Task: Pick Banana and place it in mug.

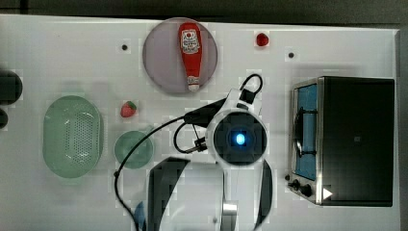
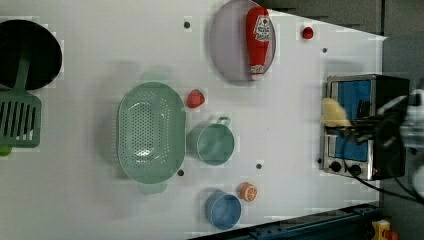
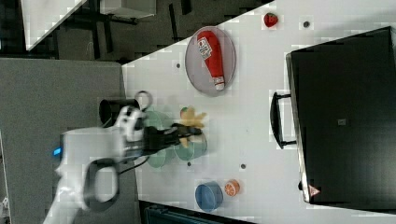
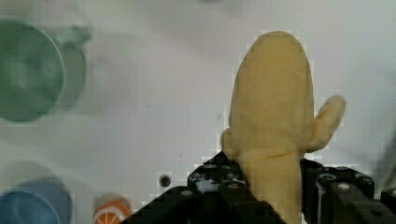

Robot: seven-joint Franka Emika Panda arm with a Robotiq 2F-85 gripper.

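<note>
In the top view, our arm covers the table just beside the mug point(image 1: 133, 149), on the top view's right. A strawberry point(image 1: 128, 109) lies close to the mug.

In the left view, we see the banana point(image 2: 334, 112) far from the mug point(image 2: 214, 144), up in the air.

In the right view, our gripper point(image 3: 187, 134) hangs near the mug point(image 3: 191, 148).

In the wrist view, our gripper point(image 4: 268, 186) pinches the banana point(image 4: 273, 116) by one end. The mug point(image 4: 30, 70) is off to the side. The banana sticks out far. We think it could tip, hit the mug's rim and fall outside.
</note>
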